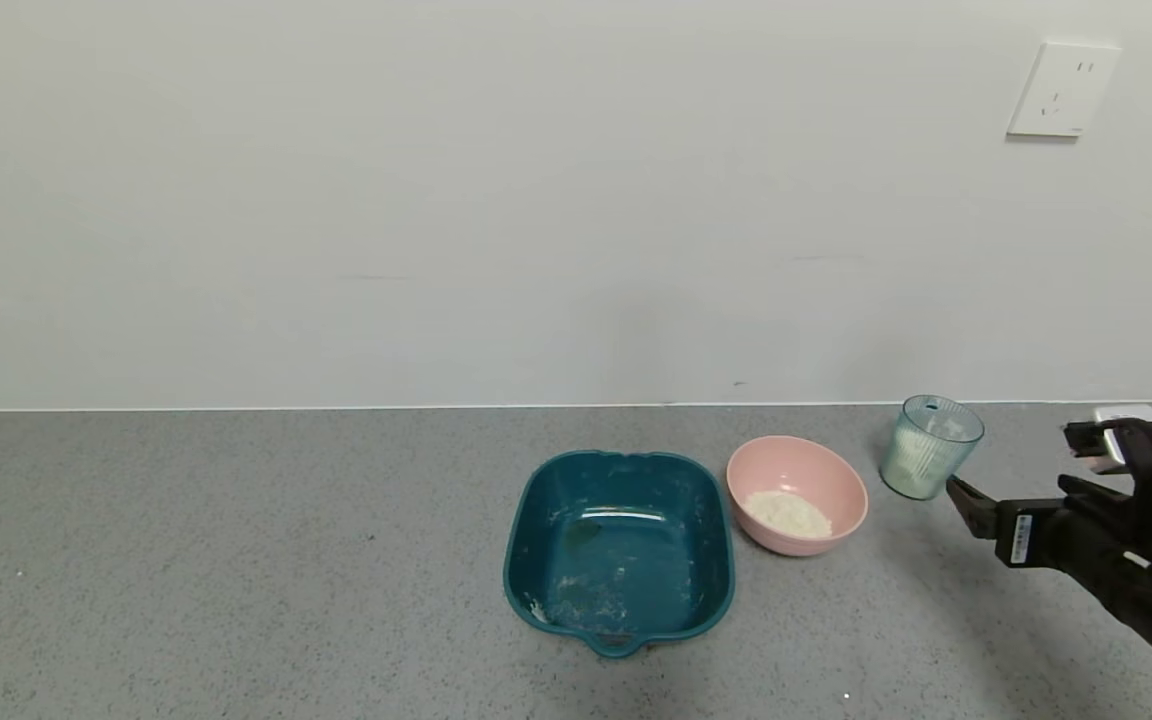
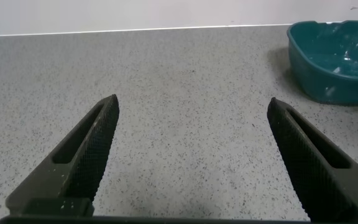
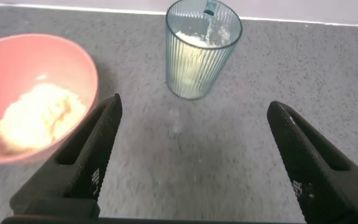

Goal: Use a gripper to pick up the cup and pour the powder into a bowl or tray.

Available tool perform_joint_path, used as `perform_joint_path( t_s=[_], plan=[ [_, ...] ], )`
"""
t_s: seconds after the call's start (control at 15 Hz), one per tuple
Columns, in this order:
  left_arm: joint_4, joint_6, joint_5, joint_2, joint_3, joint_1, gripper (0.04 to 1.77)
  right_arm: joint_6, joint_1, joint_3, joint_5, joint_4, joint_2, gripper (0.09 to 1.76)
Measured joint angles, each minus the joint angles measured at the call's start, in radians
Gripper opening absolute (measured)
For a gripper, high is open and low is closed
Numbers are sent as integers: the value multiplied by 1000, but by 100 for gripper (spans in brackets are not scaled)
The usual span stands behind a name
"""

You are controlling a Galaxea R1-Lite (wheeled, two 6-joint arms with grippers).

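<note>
We seem to face a kitchen-like test bench: a grey speckled table point(image 1: 236, 560) meets a plain pale wall point(image 1: 436, 200) bearing a white power socket point(image 1: 1063, 89), with a pink bowl point(image 1: 841, 490) and a teal tray point(image 1: 526, 530) set out.

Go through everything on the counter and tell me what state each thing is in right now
cup: upright on the counter, not held, white powder inside
pink bowl: upright, holds a heap of powder
teal tray: upright, only white smears inside
right gripper: open, short of the cup
left gripper: open, holding nothing
</note>
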Motion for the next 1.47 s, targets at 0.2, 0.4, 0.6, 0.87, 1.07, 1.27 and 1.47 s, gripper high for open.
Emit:
perform_joint_path(
  t_s=[0.2, 0.4, 0.6, 0.87, 1.07, 1.27, 1.47],
  plan=[
    [0, 0, 0, 0, 0, 0, 172, -2, 29, 28, 28, 214, -207, 170],
    [0, 0, 0, 0, 0, 0, 172, 1, 65, 4, 48, 530, -450, 170],
    [0, 0, 0, 0, 0, 0, 172, 5, 107, -71, 53, 876, -703, 170],
    [0, 0, 0, 0, 0, 0, 172, 6, 140, -169, 51, 1164, -995, 170],
    [0, 0, 0, 0, 0, 0, 172, 5, 131, -220, 48, 1325, -1173, 170],
    [0, 0, 0, 0, 0, 0, 172, 5, 48, -273, 47, 1416, -1287, 170],
    [0, 0, 0, 0, 0, 0, 172, 5, -57, -293, 55, 1434, -1363, 170]
  ],
)
